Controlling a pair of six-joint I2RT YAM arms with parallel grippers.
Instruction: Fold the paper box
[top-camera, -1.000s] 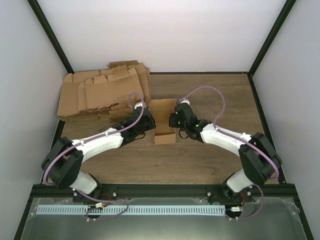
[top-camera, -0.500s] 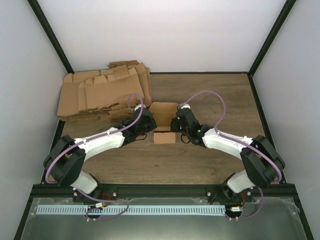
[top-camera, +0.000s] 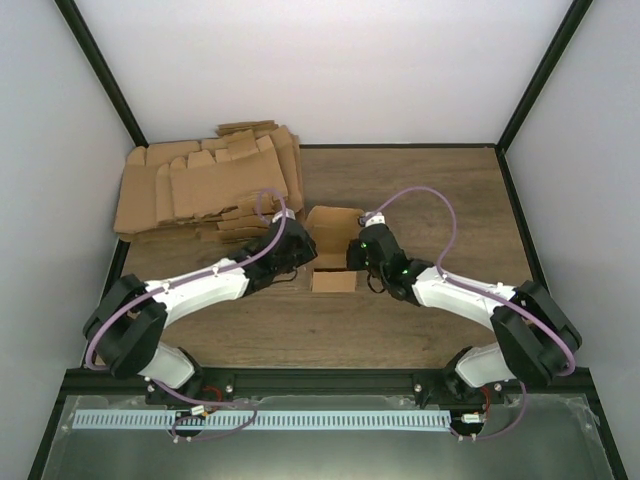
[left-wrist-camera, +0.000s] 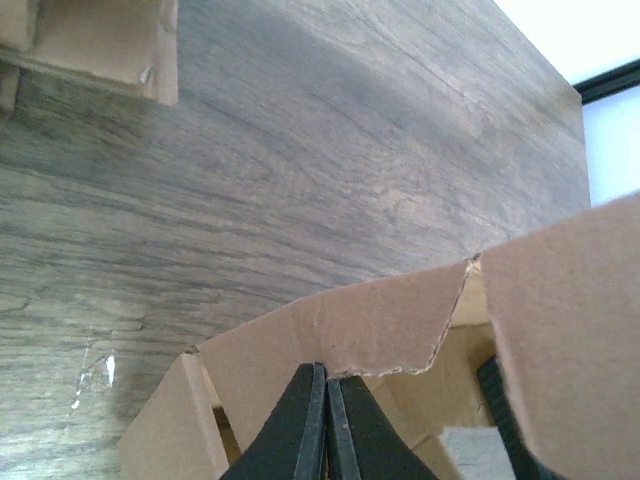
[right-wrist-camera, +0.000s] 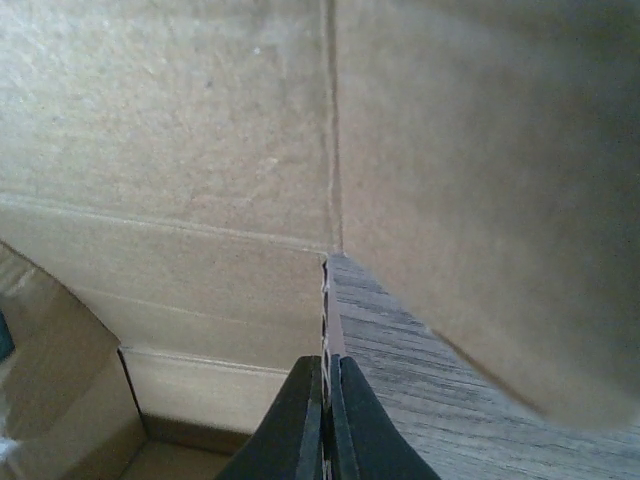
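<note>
I see the paper box (top-camera: 333, 248) mid-surface (top-camera: 400, 320), open-topped, between both arms | left pincer (left-wrist-camera: 326, 372) pressed together on its flap edge | right pincer (right-wrist-camera: 326, 362) clamped on a wall edge | overhead, both pincer tips hidden behind wrists

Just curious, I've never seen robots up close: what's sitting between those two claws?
The box, partly folded, sits between the left gripper and the right gripper. The top view shows it best.
</note>
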